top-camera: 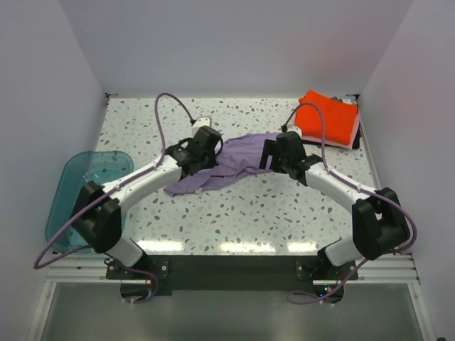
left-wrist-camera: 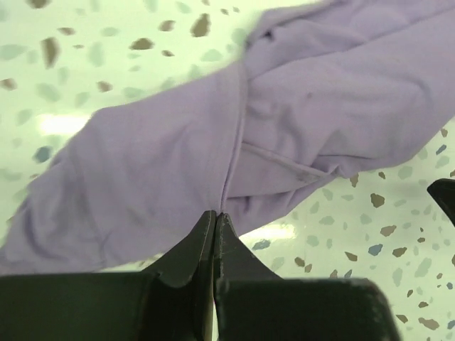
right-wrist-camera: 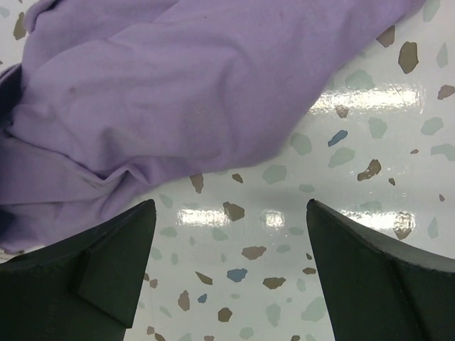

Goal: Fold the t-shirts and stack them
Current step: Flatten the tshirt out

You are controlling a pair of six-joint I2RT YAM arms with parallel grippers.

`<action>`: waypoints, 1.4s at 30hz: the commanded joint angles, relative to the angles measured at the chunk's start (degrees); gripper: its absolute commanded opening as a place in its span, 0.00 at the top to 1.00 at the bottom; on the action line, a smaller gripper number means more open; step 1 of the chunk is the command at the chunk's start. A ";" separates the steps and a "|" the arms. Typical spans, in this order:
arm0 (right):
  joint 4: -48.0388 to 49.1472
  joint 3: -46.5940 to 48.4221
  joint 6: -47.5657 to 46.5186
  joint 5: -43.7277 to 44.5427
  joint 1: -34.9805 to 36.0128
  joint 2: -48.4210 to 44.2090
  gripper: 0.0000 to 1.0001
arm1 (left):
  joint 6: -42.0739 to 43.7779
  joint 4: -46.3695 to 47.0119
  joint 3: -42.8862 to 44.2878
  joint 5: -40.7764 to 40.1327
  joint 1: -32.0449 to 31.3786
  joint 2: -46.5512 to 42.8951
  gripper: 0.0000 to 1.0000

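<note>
The lavender-purple t-shirt [top-camera: 227, 165] lies crumpled in the middle of the table, between the two arms. My left gripper [top-camera: 202, 153] is at its left part and is shut on a fold of the cloth [left-wrist-camera: 178, 156], pinching it at a seam. My right gripper [top-camera: 274, 155] is open over bare table beside the shirt's right edge [right-wrist-camera: 178, 92], with nothing between its fingers. The orange-red t-shirt [top-camera: 325, 115] lies folded at the back right, on top of a thin pink one [top-camera: 353, 131] and a dark one.
A teal translucent plastic tub [top-camera: 84, 195] stands at the left edge of the table. The speckled tabletop [top-camera: 249, 213] is enclosed by white walls at the back and sides.
</note>
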 commanded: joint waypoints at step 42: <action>10.09 11.10 3.14 0.46 -6.66 21.17 0.79 | -1.82 -16.61 -3.58 -11.35 21.33 -40.59 1.00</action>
